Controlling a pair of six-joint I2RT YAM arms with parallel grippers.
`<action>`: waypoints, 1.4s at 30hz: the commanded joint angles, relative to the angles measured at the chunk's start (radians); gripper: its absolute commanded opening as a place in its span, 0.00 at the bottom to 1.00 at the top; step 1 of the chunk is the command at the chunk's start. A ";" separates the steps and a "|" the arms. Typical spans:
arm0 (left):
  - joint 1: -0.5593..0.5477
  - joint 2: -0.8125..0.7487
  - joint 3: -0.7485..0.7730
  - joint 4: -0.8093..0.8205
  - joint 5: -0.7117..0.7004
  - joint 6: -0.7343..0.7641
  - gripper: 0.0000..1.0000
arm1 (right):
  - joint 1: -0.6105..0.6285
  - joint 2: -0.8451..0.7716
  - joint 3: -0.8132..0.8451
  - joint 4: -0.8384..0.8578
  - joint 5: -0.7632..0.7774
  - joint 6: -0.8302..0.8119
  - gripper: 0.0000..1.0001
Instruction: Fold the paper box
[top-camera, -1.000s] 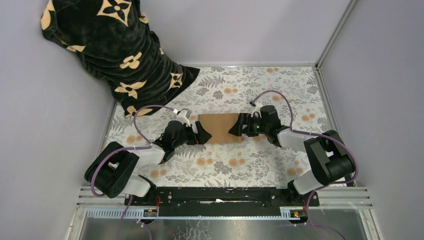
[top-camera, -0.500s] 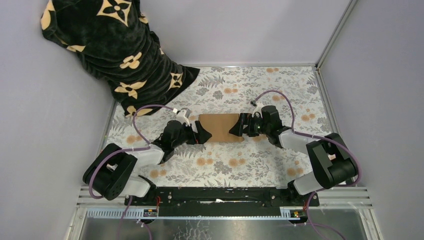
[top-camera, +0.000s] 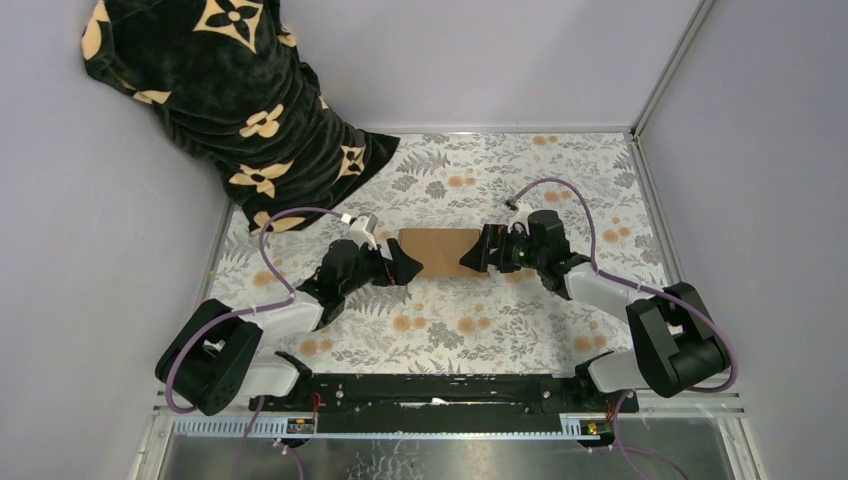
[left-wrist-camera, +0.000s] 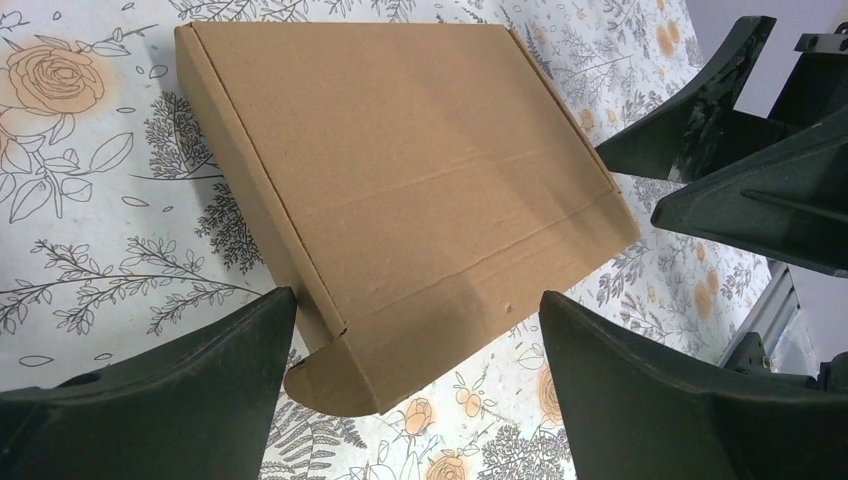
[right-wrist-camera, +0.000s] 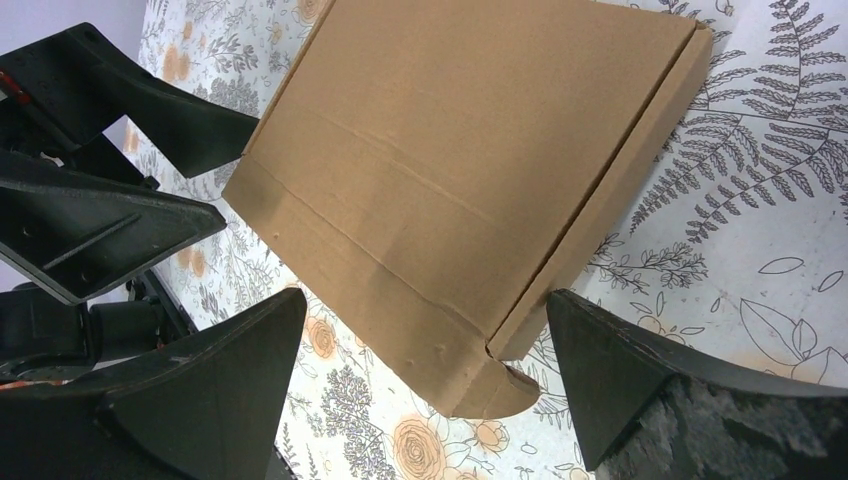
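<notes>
The paper box (top-camera: 438, 251) is plain brown cardboard, lying on the flowered table cover between my two grippers. In the left wrist view the box (left-wrist-camera: 400, 190) shows crease lines, a raised side flap and a rounded tab at its near corner. In the right wrist view the box (right-wrist-camera: 470, 190) shows the same from the other side. My left gripper (top-camera: 405, 266) is open at the box's left end, its jaws either side of the near corner (left-wrist-camera: 415, 375). My right gripper (top-camera: 472, 254) is open at the right end, holding nothing (right-wrist-camera: 425, 380).
A black blanket with tan flower marks (top-camera: 225, 95) hangs over the far left corner. Grey walls close the sides and back. A metal rail (top-camera: 450, 395) runs along the near edge by the arm bases.
Both arms have raised their grippers a little. The box looks shorter front to back than before, its near edge drawn in. Both grippers stay open at its ends.
</notes>
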 joint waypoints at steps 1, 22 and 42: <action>0.004 -0.040 0.020 -0.018 0.013 0.001 0.98 | -0.003 -0.050 0.005 -0.008 -0.014 0.005 0.99; 0.004 -0.054 0.029 -0.069 -0.035 0.037 0.98 | -0.004 -0.059 -0.003 -0.034 0.024 0.002 1.00; 0.006 0.094 0.057 0.044 -0.007 0.040 0.98 | -0.005 0.079 -0.011 0.080 0.005 0.029 1.00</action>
